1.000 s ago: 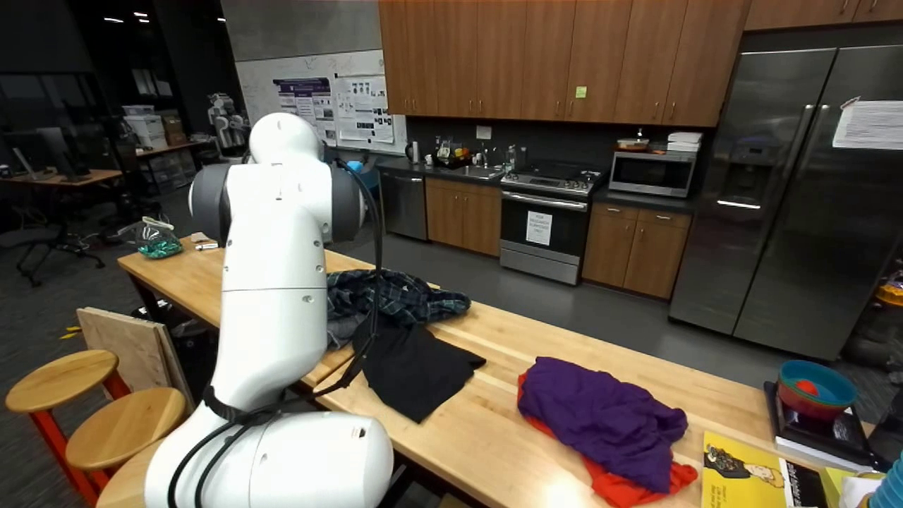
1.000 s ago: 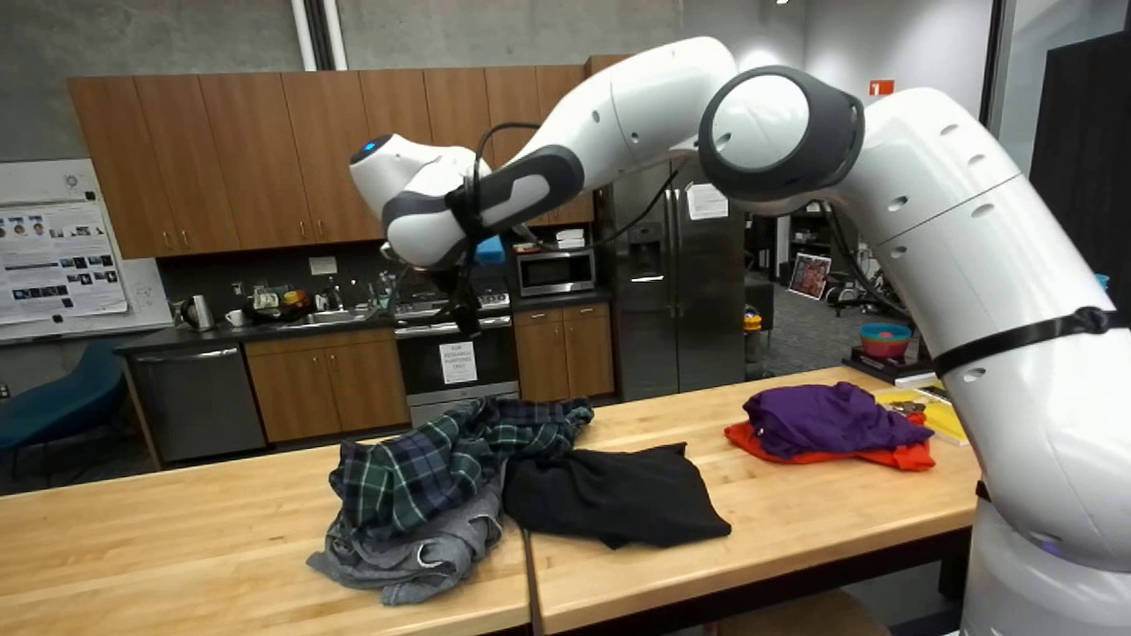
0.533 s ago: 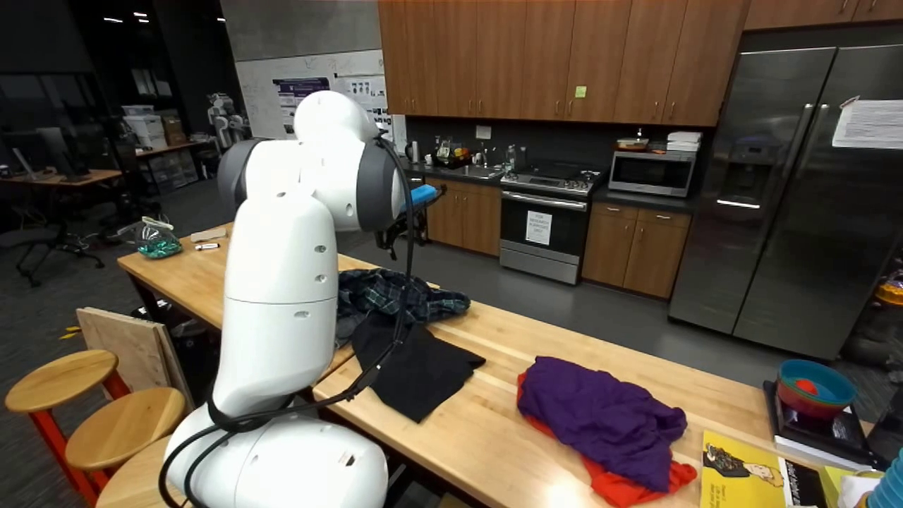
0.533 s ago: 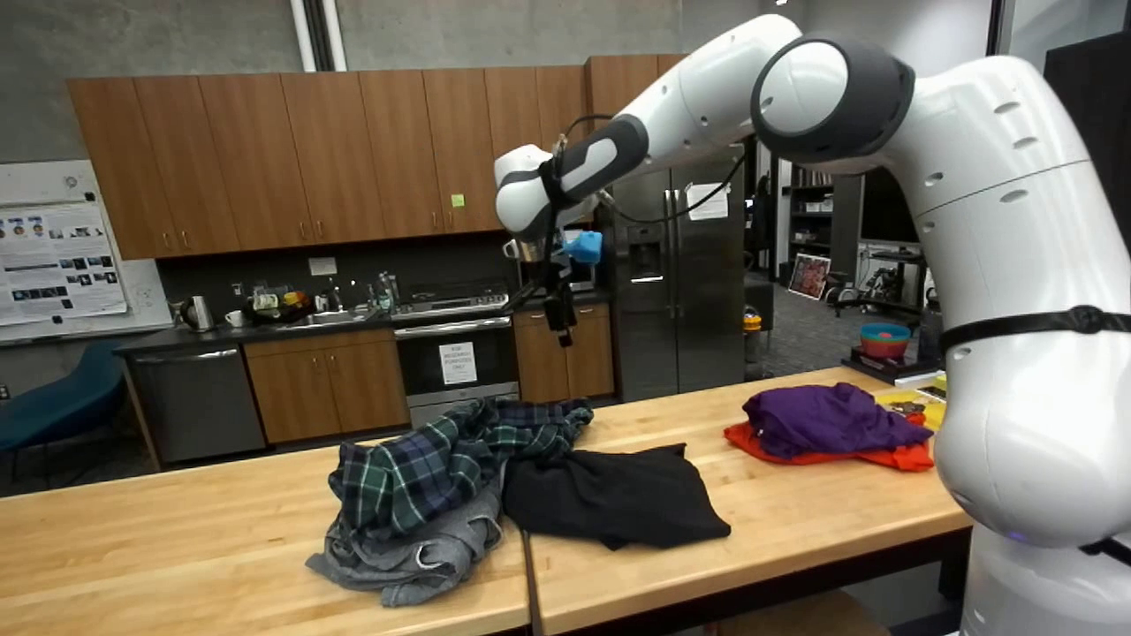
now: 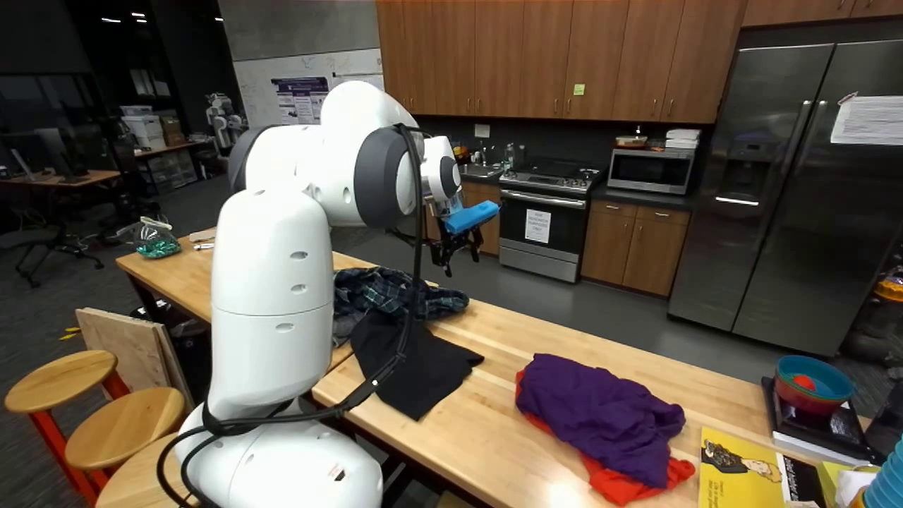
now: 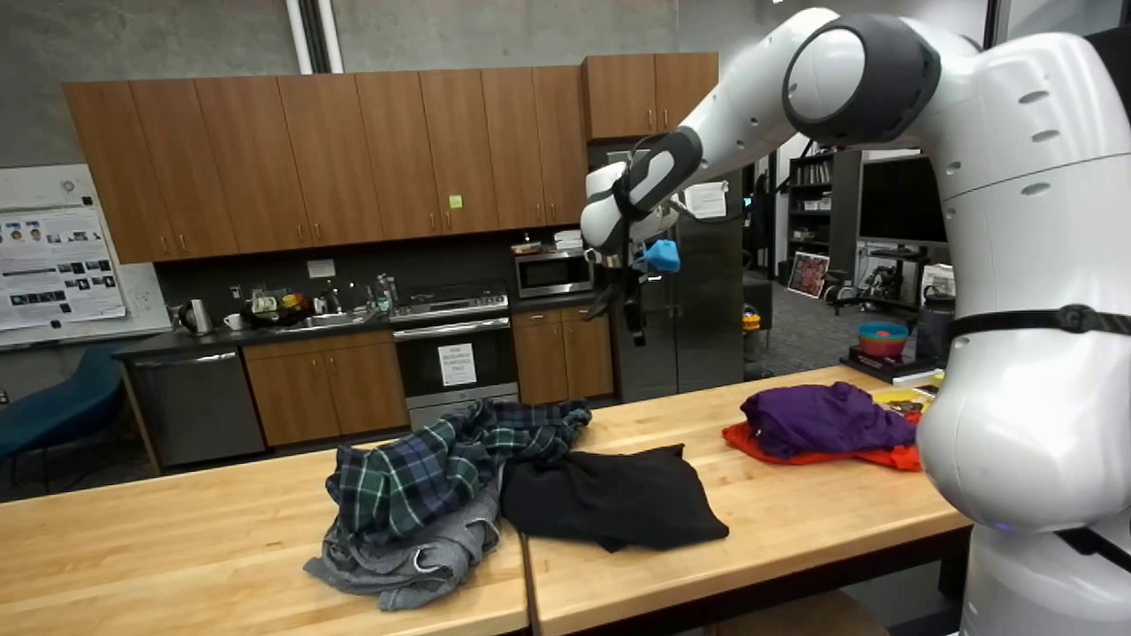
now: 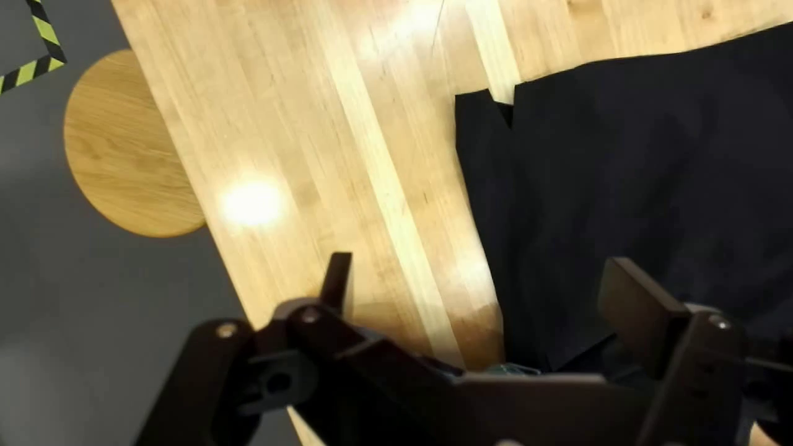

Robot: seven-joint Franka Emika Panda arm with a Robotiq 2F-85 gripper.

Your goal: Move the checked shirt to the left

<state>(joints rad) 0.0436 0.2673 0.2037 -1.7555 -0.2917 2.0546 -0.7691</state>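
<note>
The checked shirt (image 6: pixel 411 477), dark green and navy plaid, lies crumpled on the wooden table (image 6: pixel 132 548), partly over a grey garment (image 6: pixel 406 565). It also shows in an exterior view (image 5: pixel 388 289), partly hidden by the arm and cable. In the wrist view only a sliver of the checked shirt (image 7: pixel 514 369) shows behind the gripper. My gripper (image 5: pixel 462 266) is open and empty, well above the table and apart from the clothes. In the wrist view the jaws (image 7: pixel 477 266) stand wide apart, above bare wood and black cloth.
A black cloth (image 6: pixel 618 499) lies against the shirt. A purple cloth (image 6: pixel 822 420) rests on a red cloth (image 6: pixel 742 440) further along. A yellow book (image 5: pixel 741 469) and bowls (image 5: pixel 815 395) are at the table's end. Stools (image 5: pixel 127 427) stand beside the table.
The arm has swung right in both exterior views, and the gripper, earlier hidden behind the arm in an exterior view, now shows there. The clothes have not moved.
</note>
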